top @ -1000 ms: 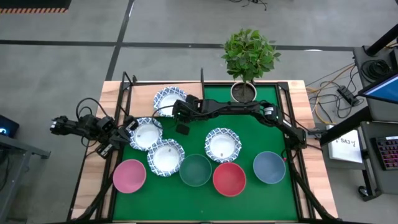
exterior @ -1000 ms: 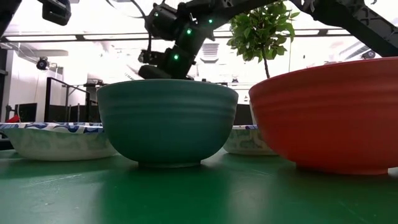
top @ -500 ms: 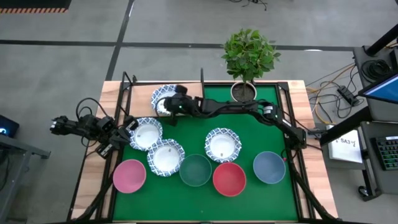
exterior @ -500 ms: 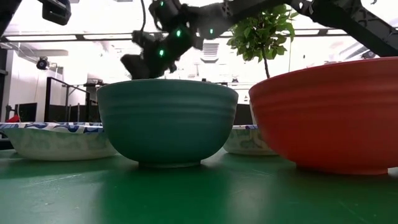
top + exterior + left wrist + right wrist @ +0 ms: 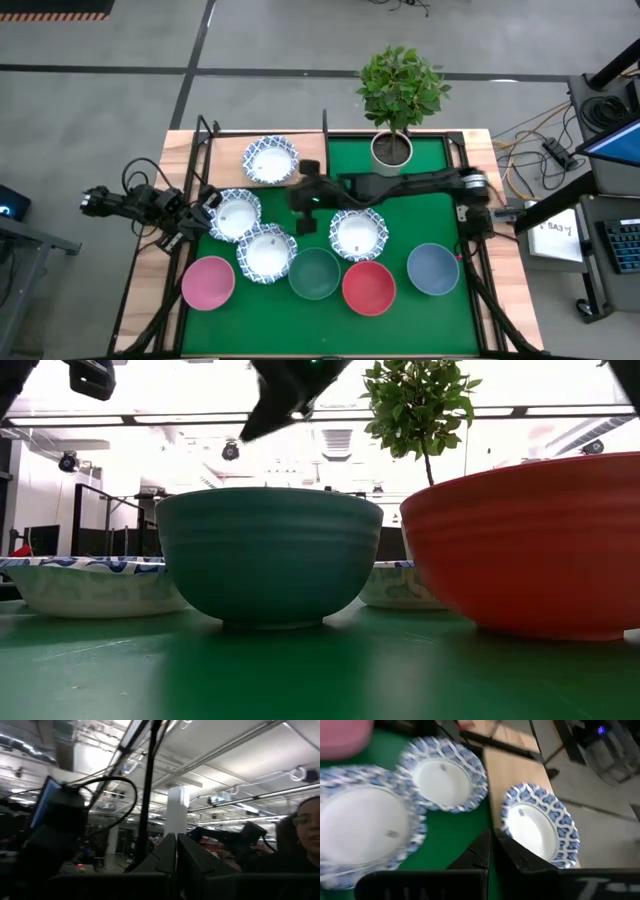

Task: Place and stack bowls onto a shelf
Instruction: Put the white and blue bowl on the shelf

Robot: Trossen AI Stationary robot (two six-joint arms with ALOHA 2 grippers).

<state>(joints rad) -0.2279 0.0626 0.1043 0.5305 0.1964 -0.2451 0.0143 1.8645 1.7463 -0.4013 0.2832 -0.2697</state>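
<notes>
Right gripper point(image 5: 303, 196): over the green mat point(image 5: 420, 215) mid-counter, jaws pressed together, holding nothing; patterned bowl point(image 5: 358, 232) at its 4 o'clock.
Left gripper point(image 5: 207, 199): at the 9 o'clock edge of the counter point(image 5: 480, 142) — jaws closed, empty, just beside a patterned bowl point(image 5: 234, 214).
Shelf point(image 5: 225, 165): wooden board at 10 o'clock; one patterned bowl point(image 5: 270, 159) sits on it.
Front row: pink bowl point(image 5: 208, 282), patterned bowl point(image 5: 266, 252), green bowl point(image 5: 314, 273), red bowl point(image 5: 368, 287), grey-blue bowl point(image 5: 433, 268) — all on the mat.
</notes>
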